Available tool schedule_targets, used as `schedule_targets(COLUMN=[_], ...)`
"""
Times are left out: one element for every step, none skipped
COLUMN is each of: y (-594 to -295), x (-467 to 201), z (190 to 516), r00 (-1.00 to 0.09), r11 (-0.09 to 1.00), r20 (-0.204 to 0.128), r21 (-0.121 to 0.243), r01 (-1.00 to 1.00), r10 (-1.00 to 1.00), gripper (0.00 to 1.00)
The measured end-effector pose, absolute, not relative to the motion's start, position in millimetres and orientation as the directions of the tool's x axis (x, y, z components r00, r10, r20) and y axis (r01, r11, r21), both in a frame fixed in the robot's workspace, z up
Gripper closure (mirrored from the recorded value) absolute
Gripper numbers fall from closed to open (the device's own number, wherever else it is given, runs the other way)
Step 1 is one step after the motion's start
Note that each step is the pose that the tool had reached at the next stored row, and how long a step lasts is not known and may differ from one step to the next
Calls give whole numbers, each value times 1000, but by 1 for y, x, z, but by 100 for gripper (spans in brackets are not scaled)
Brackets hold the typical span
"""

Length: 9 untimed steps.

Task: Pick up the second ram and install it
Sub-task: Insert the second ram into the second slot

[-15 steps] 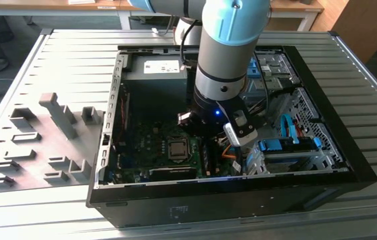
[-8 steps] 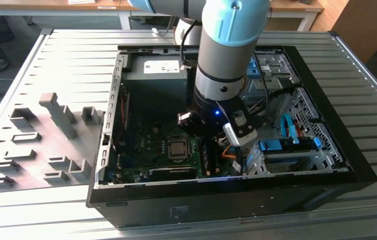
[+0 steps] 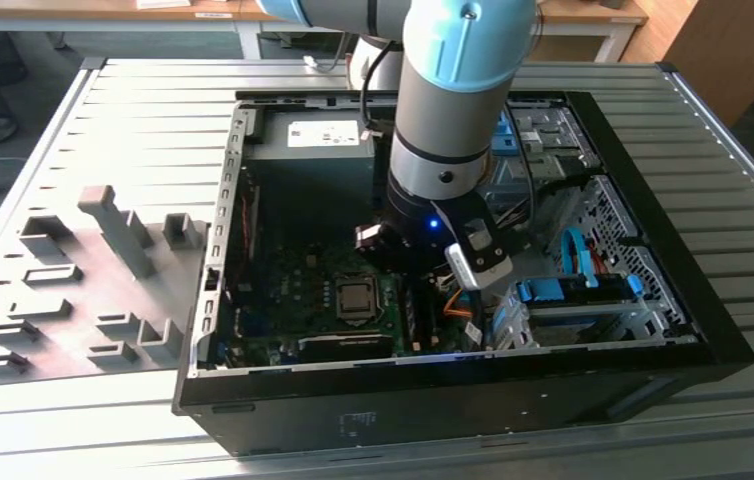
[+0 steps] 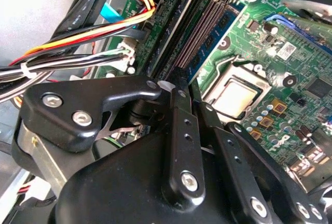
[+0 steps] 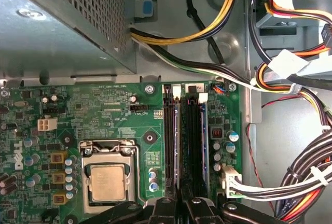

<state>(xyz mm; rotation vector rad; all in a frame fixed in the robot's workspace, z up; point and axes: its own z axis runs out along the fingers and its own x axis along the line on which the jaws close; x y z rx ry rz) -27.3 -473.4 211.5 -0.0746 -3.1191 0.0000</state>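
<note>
2nd ram [image 5: 201,141]: thin dark strip w/ blue label, upright in mobo [image 5: 104,105] slot. Gripper [image 5: 181,203] fingers pressed together directly above the slots. CPU socket [image 5: 106,175] beside; PSU cables [image 5: 290,73] near.

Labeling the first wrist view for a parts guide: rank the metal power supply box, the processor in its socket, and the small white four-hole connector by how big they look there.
1. Metal power supply box
2. Processor
3. White four-hole connector

The box may sit nearer the camera, which could exaggerate its size.

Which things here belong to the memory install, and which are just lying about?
Job in hand: gripper, memory slots, motherboard.
Lying about: gray blocks on the table, cable bundle, processor.
</note>
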Motion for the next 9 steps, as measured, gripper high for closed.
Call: schedule_targets(y=[-473,-473,-473,-474,-474,-474,-474,-474,-475], x=[-27,-27,-27,-27,-27,-27,-27,-27,-27], z=[212,212,212,212,212,212,212,213,213], r00=[-999,-999,-999,-999,-999,-999,-999,-999,-999], r11=[999,999,999,999,999,999,999,999,999], r20=[22,22,22,22,22,22,22,22,22], r21=[-1,-1,-1,0,0,0,0,0,0], r01=[48,48,48,48,48,48,48,48,48], r10=[48,48,48,48,48,48,48,48,48], gripper=[86,86,86,86,86,86,86,86,86])
